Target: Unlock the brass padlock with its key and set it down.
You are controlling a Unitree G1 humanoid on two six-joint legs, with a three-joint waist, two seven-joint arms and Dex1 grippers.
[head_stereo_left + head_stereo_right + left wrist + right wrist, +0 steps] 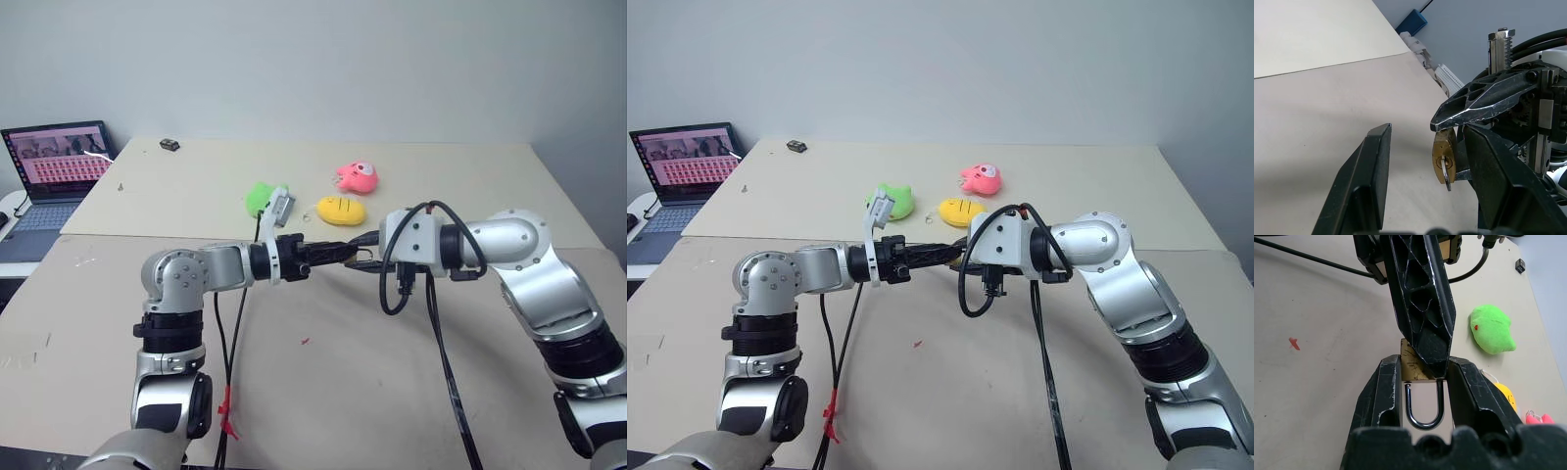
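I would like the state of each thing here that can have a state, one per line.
brass padlock: clamped in right gripper, off the table
key: inserted in the padlock
left gripper: fingers open around the padlock
laptop: open, screen lit

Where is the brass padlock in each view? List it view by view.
Eye views: too small to tell, where both arms' fingers meet.
Left wrist view: brass padlock hangs under the right gripper, key in it.
Right wrist view: clamped between that gripper's fingers.
Shared landmark: the right gripper.
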